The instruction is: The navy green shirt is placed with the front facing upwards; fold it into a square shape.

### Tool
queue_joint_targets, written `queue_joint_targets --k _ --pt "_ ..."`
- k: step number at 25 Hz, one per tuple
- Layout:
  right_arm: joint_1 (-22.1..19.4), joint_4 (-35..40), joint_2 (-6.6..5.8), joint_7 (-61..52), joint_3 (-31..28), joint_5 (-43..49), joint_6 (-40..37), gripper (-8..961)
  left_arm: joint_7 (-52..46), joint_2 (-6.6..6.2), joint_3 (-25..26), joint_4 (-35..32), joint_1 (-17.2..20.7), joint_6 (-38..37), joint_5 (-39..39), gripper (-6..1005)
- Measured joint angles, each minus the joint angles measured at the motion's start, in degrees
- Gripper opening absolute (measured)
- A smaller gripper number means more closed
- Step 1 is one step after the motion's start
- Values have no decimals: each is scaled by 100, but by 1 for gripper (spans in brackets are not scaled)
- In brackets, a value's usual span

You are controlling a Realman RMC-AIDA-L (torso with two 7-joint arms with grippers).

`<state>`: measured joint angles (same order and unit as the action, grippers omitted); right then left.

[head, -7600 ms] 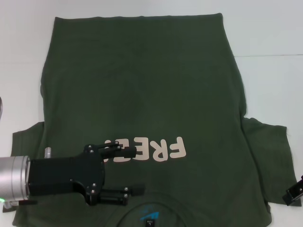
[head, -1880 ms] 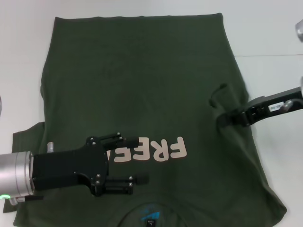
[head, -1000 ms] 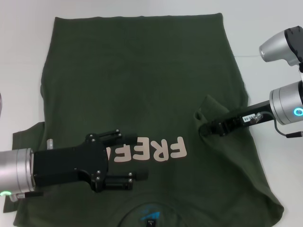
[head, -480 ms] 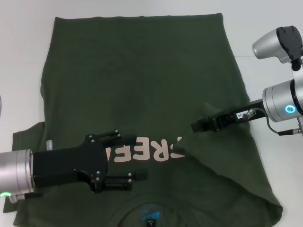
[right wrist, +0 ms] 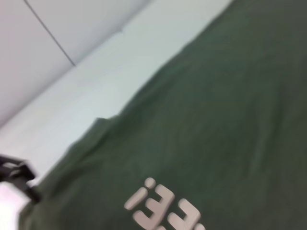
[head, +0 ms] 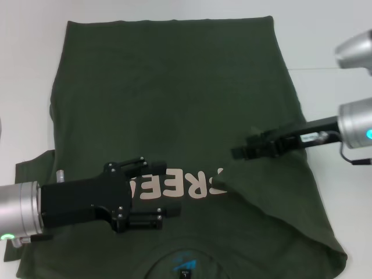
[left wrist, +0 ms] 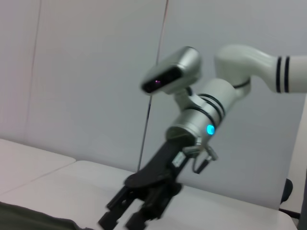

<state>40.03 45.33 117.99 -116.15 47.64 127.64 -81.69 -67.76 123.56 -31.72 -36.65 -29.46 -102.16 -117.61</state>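
We see the navy green shirt [head: 174, 104] spread front-up on the white table [head: 26, 70], its pink "FREE!" print [head: 186, 183] near the collar edge closest to the robot. The shirt's right sleeve is folded in over the chest, its edge covering the end of the print nearest it. The right gripper [head: 241, 152] hangs just beside that end of the print — its jaws are parted and still opening, letting go of the sleeve. The left gripper [head: 160, 195] sits over the print's other end, jaws held wide, nothing between them.
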Motion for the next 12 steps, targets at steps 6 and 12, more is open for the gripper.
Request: queue_joint_targets --k 6,12 --pt "-766 7 -74 2064 -434 -843 -785 683 -82 1 44 0 4 4 34 874" --pt "-1461 -14 5 3935 -605 -1026 -1593 923 -483 -31 133 -27 11 107 37 874"
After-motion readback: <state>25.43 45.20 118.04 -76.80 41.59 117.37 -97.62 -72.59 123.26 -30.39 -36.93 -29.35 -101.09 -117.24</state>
